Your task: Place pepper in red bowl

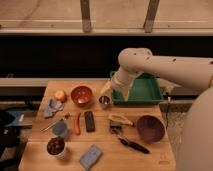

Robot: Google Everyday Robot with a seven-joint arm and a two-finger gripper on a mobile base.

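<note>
The pepper (77,123) is a slim red-orange chili lying on the wooden table (150,157), just left of the black rectangular block (89,121). The red bowl (81,95) stands behind it at the back of the table and looks empty. My gripper (106,91) hangs at the end of the white arm, just right of the red bowl and above the small steel cup (104,101). It is well behind and to the right of the pepper and holds nothing that I can see.
A green tray (145,90) sits at the back right and a purple bowl (150,128) at the right. A round orange-yellow fruit (60,95), a blue-grey cloth (52,106), a blue cup (60,129), a banana (120,119), a black utensil (132,145) and a blue sponge (90,156) lie around.
</note>
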